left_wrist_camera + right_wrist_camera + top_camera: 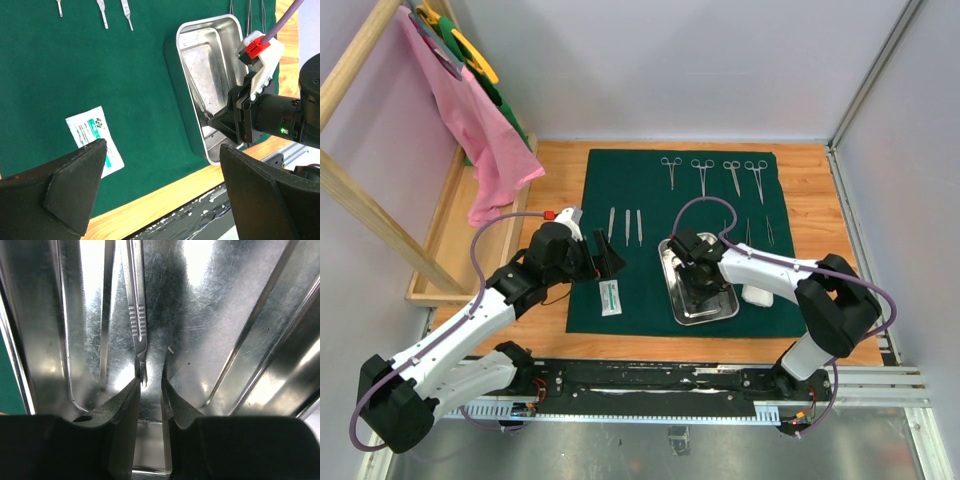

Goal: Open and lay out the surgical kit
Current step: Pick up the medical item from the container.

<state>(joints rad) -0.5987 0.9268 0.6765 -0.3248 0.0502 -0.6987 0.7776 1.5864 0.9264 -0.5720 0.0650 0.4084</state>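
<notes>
Right, the right gripper (150, 390) is down inside the steel tray (30, 340), which sits on the right half of the green cloth (75, 65). The wrist view tells the story. One slim steel tool (137, 315) lies flat on the tray floor. Its long axis runs straight away from the claw, along the tray's length, with its narrow tip right at the mouth of the gap.

The fingers (125, 400) stand a narrow slot apart with bare tray floor showing between them, so as far as I can judge nothing is pinched yet. That line-up is the whole game: the tool lies dead ahead, and a small push forward should put the tip between the pads before they press in. It's thin steel on smooth steel, so a shallow bite could well slip.

Over on the left, the left gripper (162, 150) hangs spread wide and empty above the cloth, with the white packet (95, 140) just beside one finger. The right arm is plainly the nearer one to the tool. Clamps (702, 175) sit in a row at the far edge, and the gauze wad (756, 294) lies just right of the tray.
</notes>
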